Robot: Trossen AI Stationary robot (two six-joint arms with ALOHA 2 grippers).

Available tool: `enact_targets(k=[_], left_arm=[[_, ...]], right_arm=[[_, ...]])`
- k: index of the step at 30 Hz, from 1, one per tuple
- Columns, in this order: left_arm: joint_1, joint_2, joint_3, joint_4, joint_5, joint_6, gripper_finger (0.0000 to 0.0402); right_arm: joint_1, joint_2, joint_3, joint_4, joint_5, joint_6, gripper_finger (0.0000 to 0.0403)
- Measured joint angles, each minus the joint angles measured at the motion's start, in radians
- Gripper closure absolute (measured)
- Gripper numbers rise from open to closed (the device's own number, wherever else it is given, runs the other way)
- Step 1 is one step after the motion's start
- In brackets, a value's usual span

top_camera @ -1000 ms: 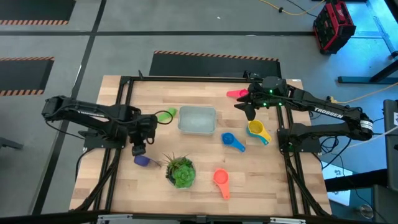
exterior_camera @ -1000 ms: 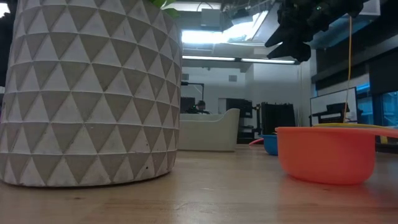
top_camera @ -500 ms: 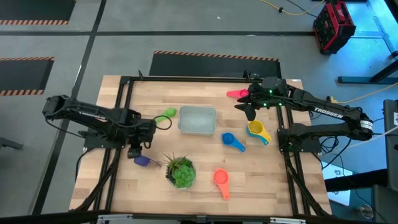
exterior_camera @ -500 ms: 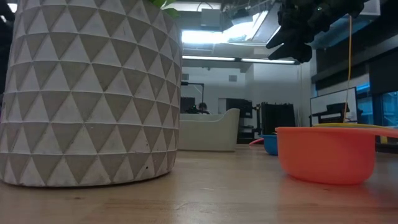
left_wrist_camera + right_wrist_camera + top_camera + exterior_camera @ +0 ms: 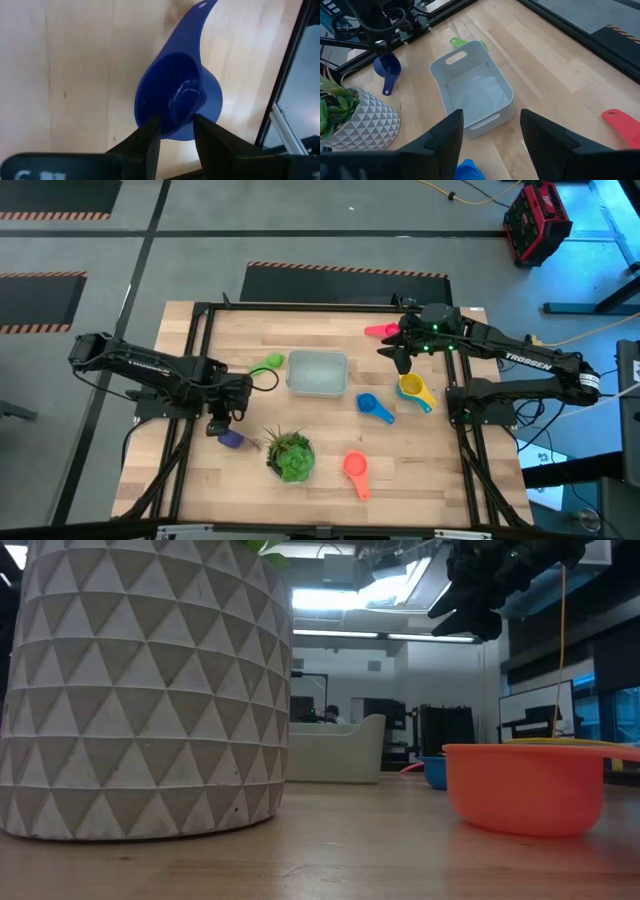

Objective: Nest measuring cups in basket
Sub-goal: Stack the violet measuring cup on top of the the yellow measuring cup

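Over the wooden table [image 5: 320, 470], the left tool [image 5: 176, 131] is open above the purple cup.

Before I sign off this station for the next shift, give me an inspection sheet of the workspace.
Surface: wooden table, no spills seen.
Job's things: basket holds no cups; green cup beside it; pink cup, blue cup, yellow cup, orange-red cup and purple cup loose on the table.
Clutter: potted plant.
Grippers: left gripper part open above the purple cup; right gripper open, empty, raised above the table.
Cables: yellow cable on the floor.
Surroundings: red crate; a person far behind.
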Motion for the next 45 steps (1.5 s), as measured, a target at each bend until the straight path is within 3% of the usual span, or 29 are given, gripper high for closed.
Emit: enact_targets(k=[24, 45], left_arm=[[-0.119, 0.0, -0.016, 0.138, 0.024, -0.082, 0.0292], [-0.215, 0.0, -0.016, 0.206, -0.058, -0.186, 0.0292]], right_arm=[[0.0, 0.0, 0.0, -0.031, 0.0, 0.0, 0.0201], [0.0, 0.0, 0.0, -0.032, 0.0, 0.0, 0.0201]])
